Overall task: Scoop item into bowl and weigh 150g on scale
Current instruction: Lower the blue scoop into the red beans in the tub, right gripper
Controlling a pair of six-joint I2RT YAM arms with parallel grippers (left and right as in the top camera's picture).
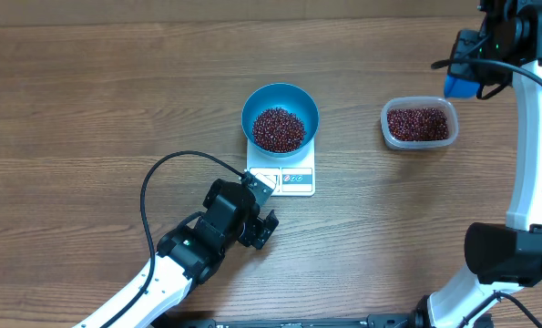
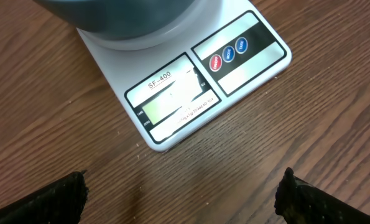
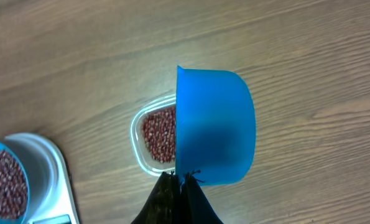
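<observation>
The teal-blue bowl (image 1: 281, 98) stands on the white scale (image 1: 293, 179) and holds a heap of red-brown beans (image 1: 278, 128). My left gripper (image 2: 185, 194) hovers open over the wood just in front of the scale's display (image 2: 175, 102), nothing between its fingers (image 2: 54, 199). The bowl's base (image 2: 122, 18) shows at the top of that view. My right gripper (image 3: 181, 182) is shut on the handle of a bright blue scoop (image 3: 214, 127), held tipped on its side above the table beside the tub. In the overhead view the scoop (image 1: 457, 87) is at the far right.
A clear plastic tub (image 1: 391, 111) with more beans (image 1: 419, 124) sits right of the scale. The left arm's black cable (image 1: 152, 182) loops over the table. The right arm's white forearm runs along the right edge.
</observation>
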